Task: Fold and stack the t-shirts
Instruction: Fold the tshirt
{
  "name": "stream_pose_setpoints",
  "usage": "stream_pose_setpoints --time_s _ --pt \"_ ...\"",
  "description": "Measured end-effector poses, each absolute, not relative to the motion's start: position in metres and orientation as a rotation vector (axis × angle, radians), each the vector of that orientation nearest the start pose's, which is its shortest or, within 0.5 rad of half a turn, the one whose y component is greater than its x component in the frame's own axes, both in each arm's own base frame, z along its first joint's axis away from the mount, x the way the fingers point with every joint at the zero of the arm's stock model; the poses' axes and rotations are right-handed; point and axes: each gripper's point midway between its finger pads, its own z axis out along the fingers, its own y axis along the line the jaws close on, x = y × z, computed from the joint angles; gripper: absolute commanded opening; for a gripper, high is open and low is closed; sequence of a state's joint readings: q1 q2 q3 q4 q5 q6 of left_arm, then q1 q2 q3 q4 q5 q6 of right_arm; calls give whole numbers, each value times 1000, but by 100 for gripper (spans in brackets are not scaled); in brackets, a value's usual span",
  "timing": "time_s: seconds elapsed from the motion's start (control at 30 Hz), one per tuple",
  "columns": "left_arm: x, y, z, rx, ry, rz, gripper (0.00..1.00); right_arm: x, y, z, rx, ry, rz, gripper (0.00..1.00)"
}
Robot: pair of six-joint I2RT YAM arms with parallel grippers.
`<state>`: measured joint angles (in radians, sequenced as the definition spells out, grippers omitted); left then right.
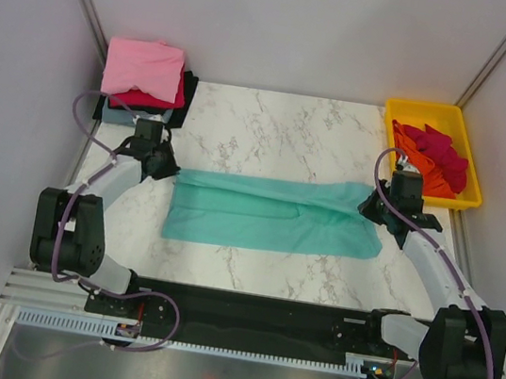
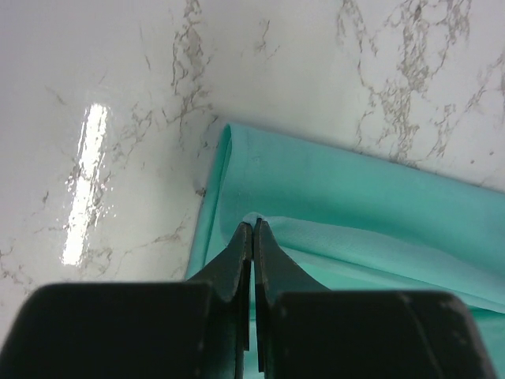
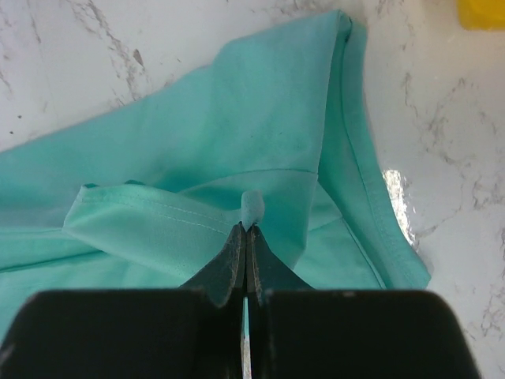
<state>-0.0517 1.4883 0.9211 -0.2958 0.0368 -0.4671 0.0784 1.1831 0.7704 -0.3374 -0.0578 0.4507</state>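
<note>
Two claws pinching one teal shirt on the table

One teal-green shirt (image 1: 273,216) is lying stretched sideways across the middle of the marble table (image 1: 272,126). It is folded lengthwise into a long band, its left end squared off and its right end slanting out towards the near right. In the right wrist view a stitched hem is lying folded over on top of the cloth, close to the fingertips.

The left claw (image 1: 163,168) is sitting at the far-left corner of the band. Its fingers are pressing fully together and nipping a small bit of the folded edge there. The right claw (image 1: 371,207) is sitting at the opposite end, also fully closed, with a little tuft of teal cloth sticking up between its fingertips. Both are gripping this same shirt low over the table.

At the far-left corner of the table a pile of folded shirts is resting. A pink shirt (image 1: 142,68) is lying on top, a crimson shirt (image 1: 157,99) is showing beneath it, a grey-blue shirt (image 1: 117,114) is peeking out at the near edge and a black shirt (image 1: 187,94) at the right side. At the far-right corner a yellow tray (image 1: 426,113) is holding an orange shirt (image 1: 419,162) and a dark red shirt (image 1: 449,152), both crumpled, just beyond the right claw and apart from the teal cloth
</note>
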Motion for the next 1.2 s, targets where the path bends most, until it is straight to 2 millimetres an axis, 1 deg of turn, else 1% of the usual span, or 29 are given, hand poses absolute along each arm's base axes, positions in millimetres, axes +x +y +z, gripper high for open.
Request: stream_pose_setpoints --time_s 0.13,0.17,0.23,0.3,0.33,0.37,0.4,0.43,0.47,0.53,0.6,0.67,0.8,0.87,0.9,0.93,1.0,1.1,1.2 --pt "353 -44 71 -503 2431 -270 2 304 51 94 454 2348 317 1" --pt "350 -44 70 -508 2433 -270 3 298 50 88 468 2358 316 2" --pt "345 -43 67 -516 2438 -269 9 289 49 80 494 2366 316 4" --pt "339 -43 62 -525 2446 -268 34 282 47 72 532 2364 308 11" --pt "337 -43 60 -535 2450 -265 47 279 46 70 552 2361 303 20" --pt "334 -42 57 -552 2450 -260 65 276 44 68 574 2354 294 31" --pt "328 -40 54 -581 2449 -247 70 273 42 67 600 2343 288 62" --pt "325 -38 53 -585 2450 -237 76 271 39 67 615 2332 277 72" --pt "320 -35 53 -602 2442 -221 78 269 37 66 638 2316 271 79" --pt "310 -28 56 -633 2418 -181 78 263 33 66 673 2289 258 88" --pt "306 -21 67 -656 2367 -150 77 258 30 67 697 2265 255 89" --pt "307 -15 86 -668 2289 -135 75 255 29 71 709 2241 258 87" --pt "311 -12 119 -659 2184 -154 75 261 34 83 683 2205 298 79" --pt "315 -15 134 -642 2160 -178 74 269 40 89 650 2219 312 70" --pt "318 -17 141 -628 2152 -192 73 275 46 92 625 2235 315 65" --pt "321 -20 149 -605 2147 -214 72 284 52 95 595 2252 319 59" --pt "324 -27 163 -550 2143 -255 72 297 63 96 551 2285 323 50" --pt "318 -36 180 -471 2149 -302 72 316 75 88 488 2344 296 44" --pt "301 -40 194 -398 2140 -323 73 326 80 74 443 2399 261 42"
